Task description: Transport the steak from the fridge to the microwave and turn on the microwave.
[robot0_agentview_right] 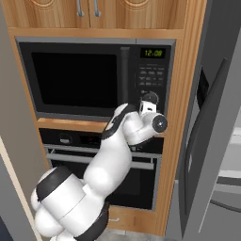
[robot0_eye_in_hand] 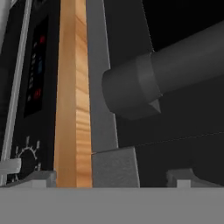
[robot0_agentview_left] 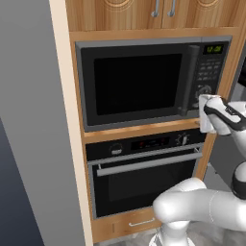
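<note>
The microwave (robot0_agentview_left: 153, 81) sits in a wooden cabinet (robot0_agentview_left: 144, 17), above a black oven (robot0_agentview_left: 144, 168) with a horizontal silver handle (robot0_agentview_left: 149, 163). The microwave door is closed, and through its dark glass I cannot tell what is inside. The gripper (robot0_eye_in_hand: 109, 177) is close to the lower end of the microwave's bar handle (robot0_eye_in_hand: 166, 74), near the bottom right corner of the door, beside the button panel (robot0_agentview_right: 153, 75) with the green clock (robot0_agentview_right: 153, 52). The jaws are spread wide and hold nothing. At the right, the grey fridge (robot0_agentview_right: 212, 141) has its door standing open.
</note>
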